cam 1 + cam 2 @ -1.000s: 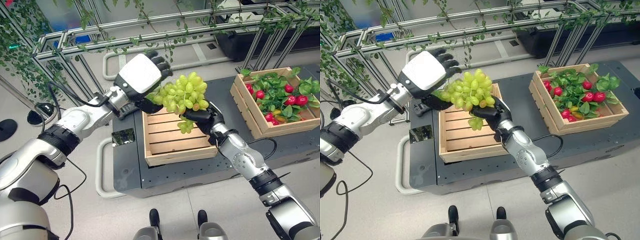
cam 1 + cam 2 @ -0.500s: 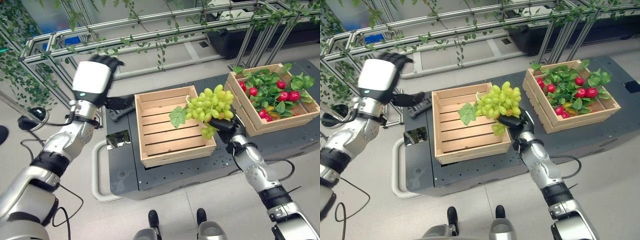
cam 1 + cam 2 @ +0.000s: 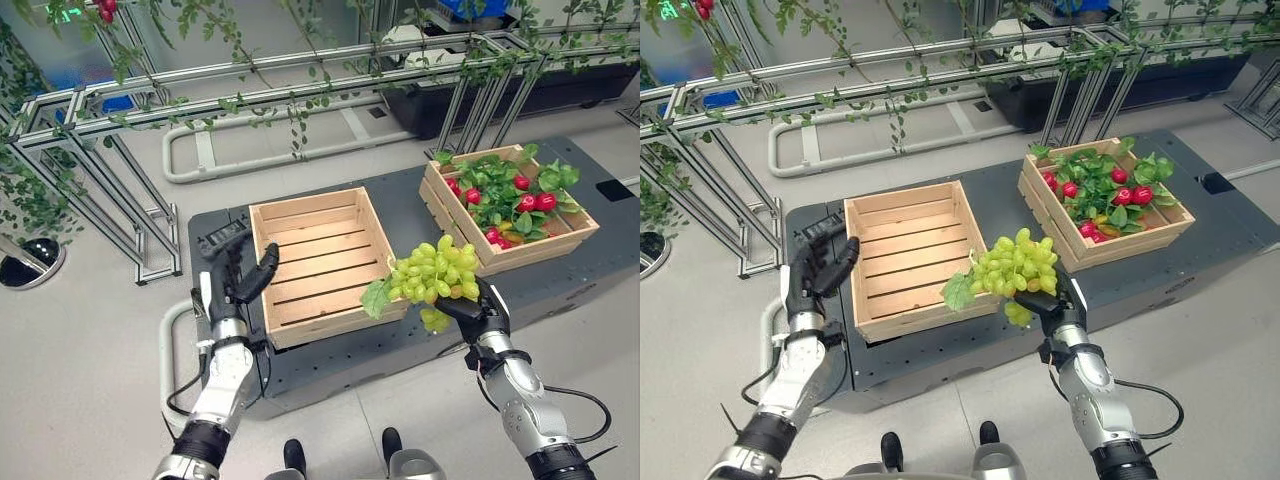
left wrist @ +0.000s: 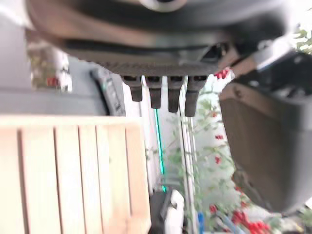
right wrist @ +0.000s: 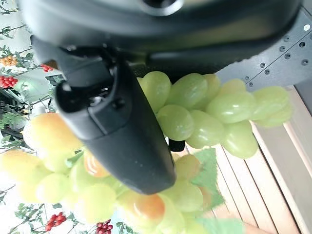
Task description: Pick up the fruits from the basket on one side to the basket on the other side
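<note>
The right hand (image 3: 478, 308) is gripping a bunch of green grapes (image 3: 436, 279) from beneath, thumb and fingers curling round the fruit, as the right wrist view is also showing with the grapes (image 5: 204, 114) pressing against the dark thumb. The bunch is hanging at lower centre-right of the left eye view, over the front right corner of the empty wooden crate (image 3: 322, 262), with a green leaf (image 3: 376, 296) drooping off its left end across the crate's front rim. The grapes are sitting between the two crates, closer to the empty one.

The second wooden crate (image 3: 510, 212), at upper right, is holding green leaves and red fruits (image 3: 535, 201). Both crates are resting on the dark table (image 3: 404, 207), well apart from each other.

The left hand (image 3: 233, 278) is standing upright at lower left of the frame, just beside the empty crate's left wall, its fingers (image 4: 168, 92) loosely curled, grasping nothing. A metal frame with trailing vines (image 3: 250, 100) is running across the top of the frame.
</note>
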